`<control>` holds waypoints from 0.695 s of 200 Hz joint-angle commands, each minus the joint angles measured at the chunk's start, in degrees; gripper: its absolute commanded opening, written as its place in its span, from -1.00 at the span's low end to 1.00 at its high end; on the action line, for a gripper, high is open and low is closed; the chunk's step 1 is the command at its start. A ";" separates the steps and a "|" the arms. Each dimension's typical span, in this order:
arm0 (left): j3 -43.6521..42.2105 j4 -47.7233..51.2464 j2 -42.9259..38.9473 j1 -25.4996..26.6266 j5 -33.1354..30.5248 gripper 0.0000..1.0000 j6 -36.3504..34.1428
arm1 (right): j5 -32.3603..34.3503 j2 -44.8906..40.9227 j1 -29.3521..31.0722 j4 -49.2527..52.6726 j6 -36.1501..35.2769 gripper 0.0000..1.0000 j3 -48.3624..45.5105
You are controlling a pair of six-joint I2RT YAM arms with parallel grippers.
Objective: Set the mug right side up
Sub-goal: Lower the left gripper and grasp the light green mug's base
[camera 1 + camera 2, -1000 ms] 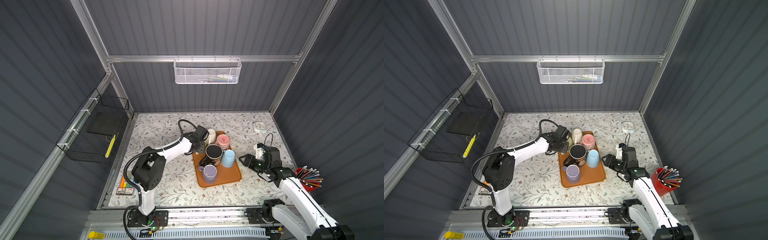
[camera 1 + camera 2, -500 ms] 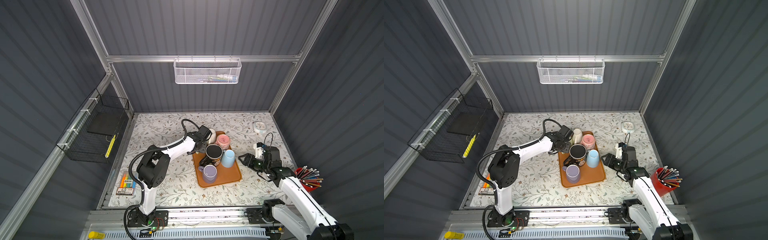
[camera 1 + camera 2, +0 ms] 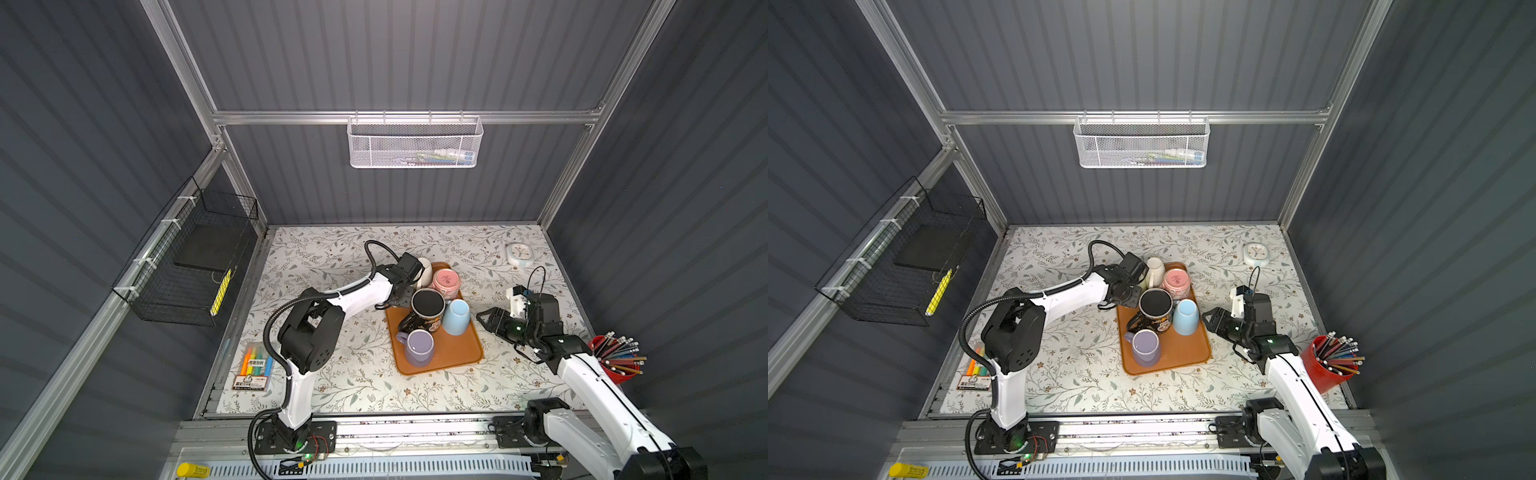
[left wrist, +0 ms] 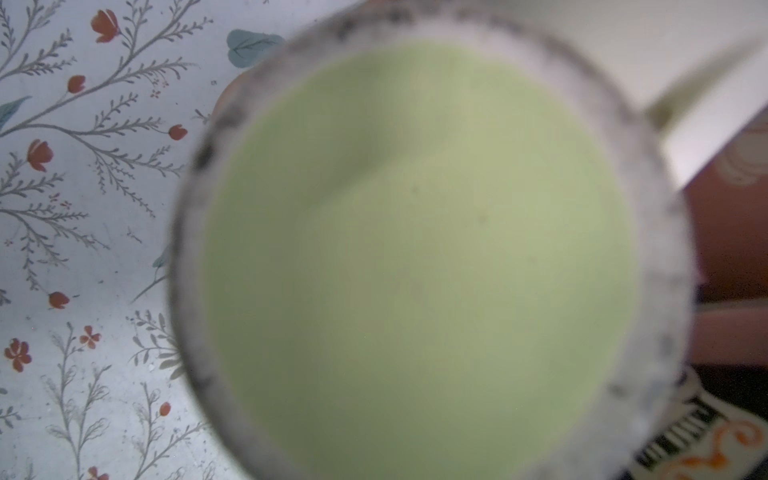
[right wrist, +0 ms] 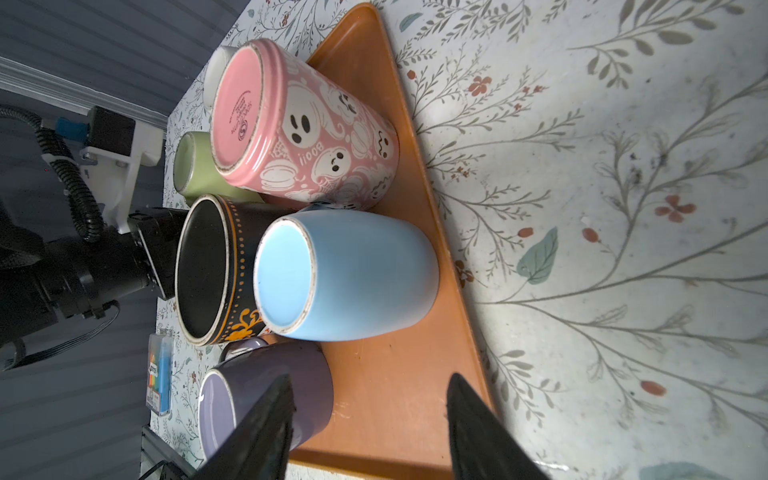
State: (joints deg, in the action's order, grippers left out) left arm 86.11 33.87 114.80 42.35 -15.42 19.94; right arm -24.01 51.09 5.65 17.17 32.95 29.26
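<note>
A pale green mug stands upside down at the far left corner of the orange tray. Its base fills the left wrist view, blurred. In the right wrist view the green mug sits behind a pink ghost mug. My left gripper is right at it and shut on it, though its fingers are hidden. My right gripper is open with nothing between its fingers, low beside the tray's right edge, and shows in both top views.
Other mugs stand upside down on the tray: black, light blue, purple, white. A red pencil cup is at the right edge, a small clock far right, a marker pack front left.
My left gripper has edged in against the tray's far left corner and its jaws have closed. The right arm has stayed still.
</note>
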 commanded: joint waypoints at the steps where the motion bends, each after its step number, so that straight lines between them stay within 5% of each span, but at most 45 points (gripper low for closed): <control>1: 1.53 1.38 0.57 0.28 -0.24 -0.71 -0.48 | -0.17 -0.55 -0.11 -0.31 -0.45 0.18 -0.58; 80: -0.38 0.56 -3.81 0.28 -1.23 -1.00 -0.17 | -0.34 -2.66 -0.10 0.52 -0.50 0.19 -0.69; 139: -3.92 -1.28 -10.05 0.24 -2.68 -1.00 0.01 | -1.64 -4.55 -0.03 1.34 -0.90 0.19 -0.03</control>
State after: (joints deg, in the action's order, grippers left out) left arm 82.26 34.39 110.24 42.35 -15.88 19.68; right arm -24.62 48.25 5.65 17.72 32.95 29.23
